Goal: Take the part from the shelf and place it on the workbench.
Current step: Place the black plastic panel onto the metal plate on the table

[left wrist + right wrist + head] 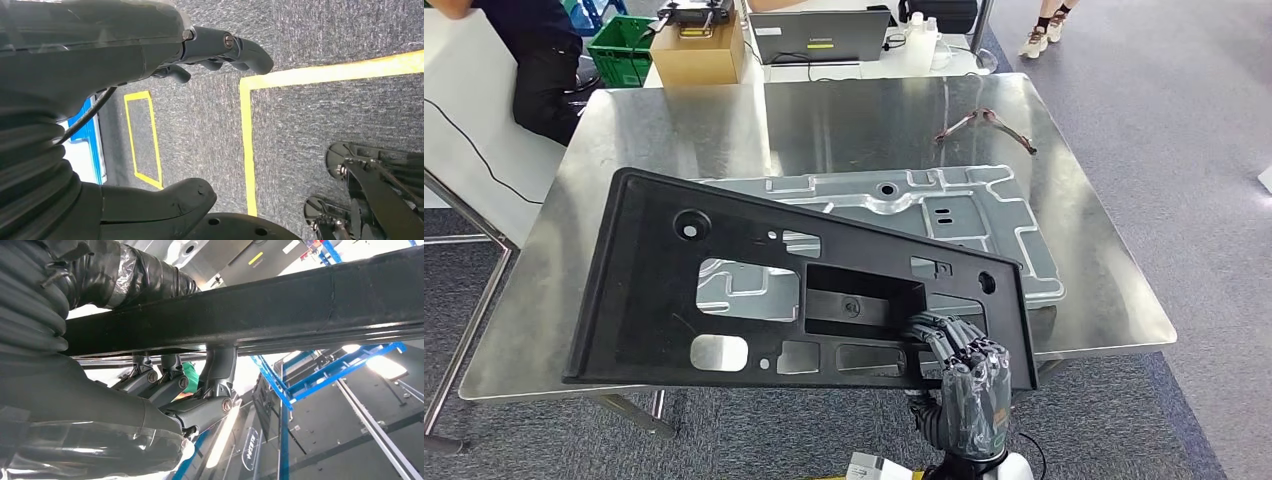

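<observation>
The black plastic part (804,290) hangs tilted over the near edge of the steel counter (624,130), partly above the grey metal panel (984,215) lying there, likely so it can be lowered flat. The right hand (964,385) reaches up from below at the part's near right corner, fingers (200,405) hooked through an opening and pinching its rim. The left hand (150,55) hangs over carpet, fingers loosely spread, holding nothing.

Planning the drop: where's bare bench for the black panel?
Bare metal on the workbench left of the grey stamped panel, and behind it up to the bent bracket. Centre-right is crowded. Right hand holds the black panel.
</observation>
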`<state>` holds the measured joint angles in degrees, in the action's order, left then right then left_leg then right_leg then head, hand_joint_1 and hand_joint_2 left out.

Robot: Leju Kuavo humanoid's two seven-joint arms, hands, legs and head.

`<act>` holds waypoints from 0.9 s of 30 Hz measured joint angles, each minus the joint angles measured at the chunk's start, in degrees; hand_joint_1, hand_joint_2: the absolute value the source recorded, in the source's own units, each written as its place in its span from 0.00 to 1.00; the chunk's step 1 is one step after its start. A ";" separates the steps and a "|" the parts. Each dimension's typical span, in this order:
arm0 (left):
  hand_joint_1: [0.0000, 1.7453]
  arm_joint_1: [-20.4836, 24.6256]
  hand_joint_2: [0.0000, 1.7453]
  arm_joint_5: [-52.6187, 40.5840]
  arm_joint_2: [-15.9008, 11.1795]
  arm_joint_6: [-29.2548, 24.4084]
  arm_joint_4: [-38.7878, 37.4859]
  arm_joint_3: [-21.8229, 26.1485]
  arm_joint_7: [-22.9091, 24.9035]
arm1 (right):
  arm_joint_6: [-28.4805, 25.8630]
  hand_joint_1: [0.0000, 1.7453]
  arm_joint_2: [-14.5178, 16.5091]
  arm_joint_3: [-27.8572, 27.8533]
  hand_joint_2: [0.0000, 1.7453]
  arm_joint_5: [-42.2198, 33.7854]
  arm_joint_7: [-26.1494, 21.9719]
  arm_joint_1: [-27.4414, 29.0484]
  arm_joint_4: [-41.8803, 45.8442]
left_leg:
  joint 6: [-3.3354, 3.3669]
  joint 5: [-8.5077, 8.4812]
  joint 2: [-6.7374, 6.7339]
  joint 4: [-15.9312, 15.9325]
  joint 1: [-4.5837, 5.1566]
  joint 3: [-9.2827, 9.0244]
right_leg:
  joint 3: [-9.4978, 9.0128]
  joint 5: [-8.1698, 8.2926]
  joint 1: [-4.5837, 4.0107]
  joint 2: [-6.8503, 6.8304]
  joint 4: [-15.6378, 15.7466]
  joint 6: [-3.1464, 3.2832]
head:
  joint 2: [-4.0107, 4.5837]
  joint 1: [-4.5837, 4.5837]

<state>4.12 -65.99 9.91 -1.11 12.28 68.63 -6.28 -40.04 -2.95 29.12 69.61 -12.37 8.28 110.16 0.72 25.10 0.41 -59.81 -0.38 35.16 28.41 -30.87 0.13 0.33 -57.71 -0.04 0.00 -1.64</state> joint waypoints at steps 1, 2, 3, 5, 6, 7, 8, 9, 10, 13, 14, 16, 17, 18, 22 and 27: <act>0.00 0.01 1.00 0.00 -0.05 0.00 0.00 0.01 0.01 | 0.00 1.00 -0.10 -0.01 1.00 0.14 0.05 -0.10 -0.04 | 0.00 0.00 0.00 0.00 0.00 0.00 | 0.00 0.00 0.00 0.00 0.00 0.00 | 0.01 0.00; 0.00 0.01 1.00 -0.01 -0.09 0.00 0.00 0.02 0.01 | 0.00 1.00 -0.18 -0.01 1.00 0.25 0.10 -0.16 -0.05 | 0.00 0.00 0.00 0.00 0.00 0.00 | 0.00 0.00 0.00 0.00 0.00 0.00 | 0.01 0.00; 0.00 0.02 1.00 -0.03 -0.11 0.00 0.00 0.02 0.01 | 0.00 1.00 -0.25 -0.01 1.00 0.38 0.19 -0.20 -0.07 | 0.00 0.00 0.00 0.00 0.00 0.00 | 0.00 0.00 0.00 0.00 0.00 0.00 | 0.01 0.00; 0.00 0.04 1.00 -0.18 -0.19 0.01 0.00 0.02 -0.04 | 0.00 1.00 -0.38 -0.01 1.00 0.67 0.51 -0.32 -0.11 | 0.00 0.00 0.00 0.01 0.00 0.00 | 0.00 0.00 -0.01 0.00 0.00 0.00 | 0.01 0.00; 0.00 0.05 1.00 -0.33 -0.22 0.08 0.00 0.02 -0.13 | 0.00 1.00 -0.44 -0.01 1.00 0.87 0.72 -0.40 -0.14 | 0.00 0.00 0.00 0.01 0.00 0.00 | 0.00 0.00 -0.01 0.00 0.00 0.00 | 0.01 0.00; 0.00 0.05 1.00 -0.48 -0.27 0.22 0.00 0.02 -0.26 | 0.00 1.00 -0.51 -0.01 1.00 1.09 0.88 -0.48 -0.16 | 0.00 0.00 0.00 0.01 0.00 -0.01 | 0.00 0.00 -0.01 0.00 0.00 0.00 | 0.01 0.00; 0.00 0.05 1.00 -0.61 -0.32 0.43 0.00 0.02 -0.41 | 0.00 1.00 -0.58 -0.01 1.00 1.30 0.99 -0.54 -0.18 | 0.00 0.00 0.00 0.01 0.00 -0.01 | 0.00 0.00 -0.01 0.00 0.00 0.00 | 0.00 0.00; 0.00 0.05 1.00 -0.74 -0.38 0.74 0.00 0.02 -0.57 | 0.00 1.00 -0.64 -0.01 1.00 1.55 1.02 -0.59 -0.18 | 0.00 0.00 0.00 0.01 0.00 -0.01 | 0.00 0.00 -0.01 0.00 0.00 0.00 | 0.00 0.00; 0.00 0.05 1.00 -0.84 -0.44 1.07 0.00 0.02 -0.70 | 0.00 1.00 -0.69 -0.03 1.00 1.89 1.02 -0.63 -0.18 | 0.00 0.00 0.00 0.01 0.00 -0.01 | 0.00 0.00 -0.01 0.00 0.00 0.00 | 0.01 0.00; 0.00 0.03 1.00 -1.06 -0.64 2.06 0.00 0.02 -1.26 | 0.00 1.00 -0.77 -0.38 1.00 3.81 1.07 -0.76 -0.18 | -0.01 0.00 0.00 0.01 0.00 -0.01 | 0.00 0.00 -0.01 0.00 0.00 0.00 | 0.02 0.00; 0.00 0.03 1.00 -1.08 -0.72 2.26 0.00 0.02 -1.47 | 0.00 1.00 -0.80 -0.56 1.00 4.51 1.16 -0.78 -0.18 | -0.01 -0.01 0.00 0.01 0.00 -0.01 | 0.00 0.00 -0.01 0.00 0.00 0.00 | 0.01 0.00; 0.00 0.03 1.00 -1.07 -0.84 2.44 0.00 0.02 -1.75 | 0.00 1.00 -0.88 -0.88 1.00 5.42 1.41 -0.81 -0.18 | -0.01 -0.01 0.00 0.01 0.00 -0.01 | 0.00 0.00 0.00 0.00 0.00 0.00 | 0.02 0.00; 0.00 0.03 1.00 -1.07 -0.90 2.48 0.00 0.02 -1.82 | 0.00 1.00 -0.93 -1.02 1.00 5.59 1.51 -0.82 -0.18 | -0.01 -0.01 0.00 0.01 0.00 -0.01 | 0.00 0.00 0.00 0.00 0.00 0.00 | 0.02 0.00; 0.00 0.03 1.00 -1.07 -0.95 2.51 0.00 0.02 -1.85 | 0.00 1.00 -0.98 -1.15 1.00 5.67 1.56 -0.83 -0.18 | -0.01 -0.01 0.00 0.01 0.00 -0.01 | 0.00 0.00 0.00 0.00 0.00 0.00 | 0.02 0.00; 0.00 0.03 1.00 -1.07 -1.13 2.55 0.00 0.02 -1.85 | 0.00 1.00 -1.12 -1.51 1.00 5.73 1.59 -0.87 -0.18 | -0.01 -0.01 0.00 0.01 0.00 -0.01 | 0.00 0.00 0.00 0.00 0.00 0.00 | 0.00 0.00; 0.00 0.03 1.00 -1.07 -1.20 2.55 0.00 0.02 -1.95 | 0.00 1.00 -1.26 -1.62 1.00 6.37 2.04 -0.91 -0.18 | -0.01 -0.01 0.00 0.01 0.00 -0.01 | 0.00 0.00 0.00 0.00 0.00 0.00 | 0.00 0.00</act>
<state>4.15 -67.06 8.70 1.43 12.28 68.65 -8.22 -40.04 -4.20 27.51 75.98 -10.33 7.37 109.98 0.71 25.09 0.42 -59.80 -0.39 35.15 28.40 -30.87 0.12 0.33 -57.71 -0.04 0.00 -1.64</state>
